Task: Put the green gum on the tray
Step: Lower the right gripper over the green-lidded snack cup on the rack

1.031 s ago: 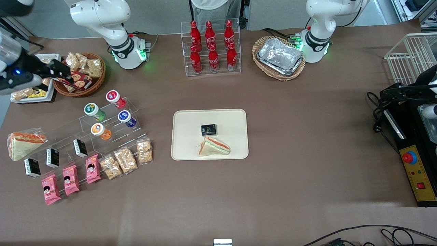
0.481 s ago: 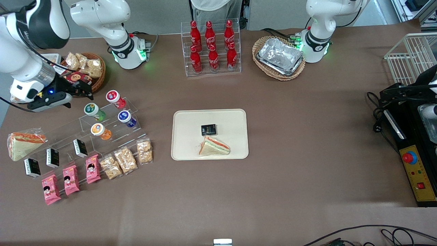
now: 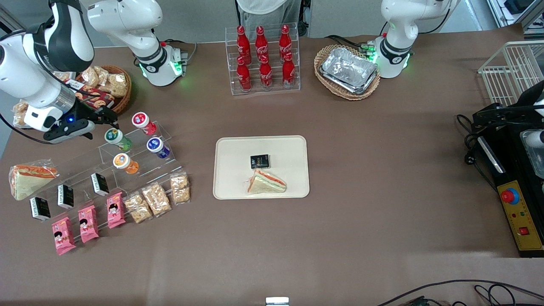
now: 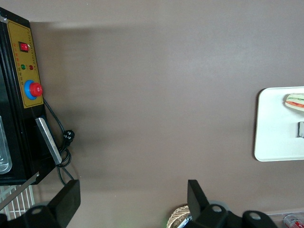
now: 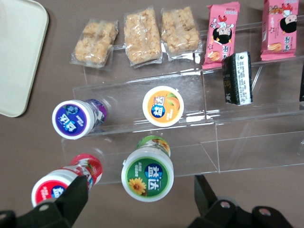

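Note:
The green gum [image 3: 114, 137] is a small green bottle with a white lid and green label, standing on a clear acrylic step shelf [image 3: 140, 163]; it also shows in the right wrist view [image 5: 147, 173]. My right gripper [image 3: 108, 120] is open just above and beside the green gum, a little farther from the front camera. In the wrist view the gripper [image 5: 140, 202] has one finger [image 5: 76, 194] on each side of the lid, not touching it. The cream tray [image 3: 229, 170] lies at the table's middle with a sandwich [image 3: 266, 182] and a small black pack [image 3: 259, 161] on it.
Red-bodied [image 3: 142, 121], purple [image 3: 157, 146] and orange [image 3: 124, 162] gum bottles stand close round the green one. Black packs, pink packs and cracker bags lie nearer the front camera. A wicker snack basket [image 3: 104, 91] stands by the arm. A cola rack [image 3: 263, 57] and foil trays [image 3: 349, 70] stand farther back.
My right arm has come down, with hardly any sideways move, until the open gripper hangs right by the green gum's lid.

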